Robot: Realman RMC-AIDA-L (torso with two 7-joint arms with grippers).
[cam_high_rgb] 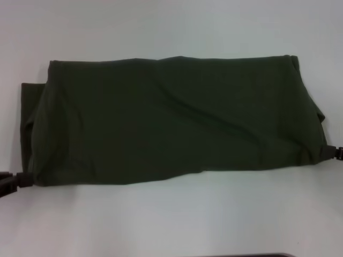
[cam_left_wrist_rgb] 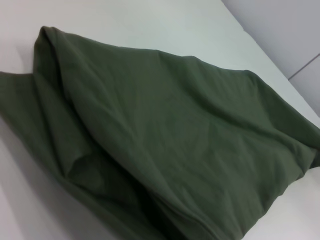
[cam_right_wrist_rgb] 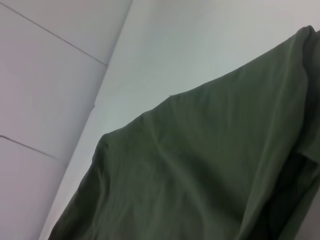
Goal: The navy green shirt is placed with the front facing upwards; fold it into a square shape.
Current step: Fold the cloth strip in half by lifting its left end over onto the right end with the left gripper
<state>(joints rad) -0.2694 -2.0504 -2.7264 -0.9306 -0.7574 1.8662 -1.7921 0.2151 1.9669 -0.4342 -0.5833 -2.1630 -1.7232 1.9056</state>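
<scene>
At shirt's near corners: both grippers, one each end, low in head view.
Left gripper (cam_high_rgb: 21,179): black tip at the near left corner of the shirt (cam_high_rgb: 171,120), touching the cloth edge; rest of it runs off the frame's left side.
Left fingers: pinching the cloth; tip meets the fabric.
Right gripper (cam_high_rgb: 333,152): black tip at the near right corner, touching the hem; mostly cut off by the frame's right side.
Right fingers: shut; only a small dark part shows.
Shirt: dark olive green, folded into a long band lying left-right across the table (cam_high_rgb: 171,214), plain side up, no lettering visible.
Shirt edges: far edge fairly straight; near edge slants, lower at left, higher at right.
Left end: an under layer sticks out past the top layer as a narrow strip.
Right end: fold bunched, small flap at far right corner.
Left wrist view: shirt (cam_left_wrist_rgb: 175,135) close up, stacked layers with a rounded fold, soft wrinkles, on the white top.
Right wrist view: shirt (cam_right_wrist_rgb: 200,170) fills the lower part, edge draped; table (cam_right_wrist_rgb: 190,45) beyond.
Table: white, shirt centred on it.
</scene>
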